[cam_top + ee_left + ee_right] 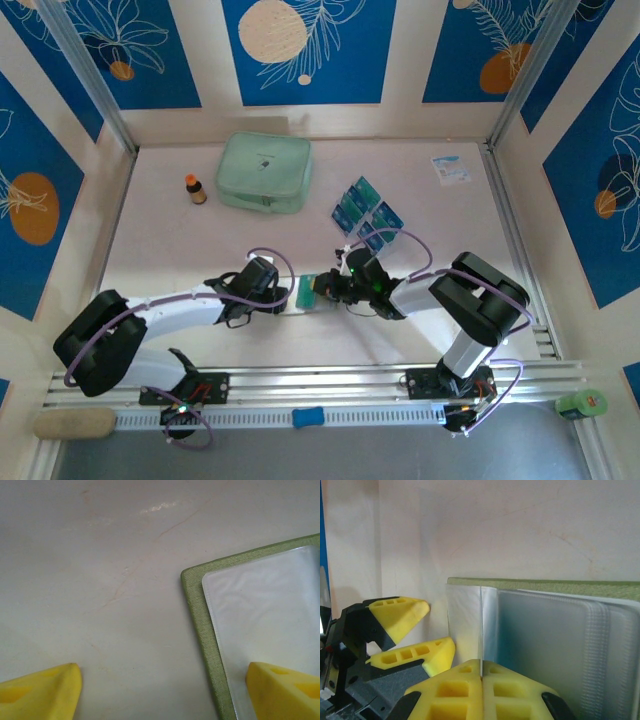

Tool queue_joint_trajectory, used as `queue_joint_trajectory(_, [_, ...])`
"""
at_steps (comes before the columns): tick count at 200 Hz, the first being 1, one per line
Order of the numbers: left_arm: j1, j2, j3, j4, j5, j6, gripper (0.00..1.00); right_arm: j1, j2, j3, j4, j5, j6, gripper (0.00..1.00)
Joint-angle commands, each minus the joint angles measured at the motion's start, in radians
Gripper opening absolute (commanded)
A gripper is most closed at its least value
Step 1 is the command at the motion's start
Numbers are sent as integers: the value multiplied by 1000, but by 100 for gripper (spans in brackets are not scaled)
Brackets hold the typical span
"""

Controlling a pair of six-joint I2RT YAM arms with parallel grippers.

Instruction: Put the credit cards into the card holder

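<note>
My right gripper (481, 690) was closed tight. As far as I could judge, it pinched one thin clear plastic sleeve of the olive-green folding fabric card holder (545, 587), and the sleeve stood edge-on from between the fingertips. My left gripper (162, 695) was spread wide and held nothing, with one yellow fingertip (285, 690) over the sleeve and the other over bare table. The card holder (305, 292) lay opened flat between my two grippers.

The small flat blue and teal credit cards (365, 210) lay fanned on the table, well apart from the holder, toward the far right. I judged them light, stiff and slick, best taken by an overhanging short edge. The sleeves looked floppy and slippery, so I reckoned one needed holding open near its mouth.
</note>
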Motion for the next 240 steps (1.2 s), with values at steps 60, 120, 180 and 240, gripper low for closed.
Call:
queue_joint_trajectory(60, [8,-9,-10,-17,-15,10,85,-7,39,-10,20,-72,-7,0])
queue_joint_trajectory(120, [8,-9,-9,-17,-15,9,85,-23,5,-8,-52,-82,-32,17])
queue_joint_trajectory(180, [8,-10,-9,-19,-16,11,85,-37,-14,17,-140,-82,-66,26])
queue_joint_trajectory(240, [8,-10,-10,-17,-15,11,85,-58,-27,20,-187,-79,-81,25])
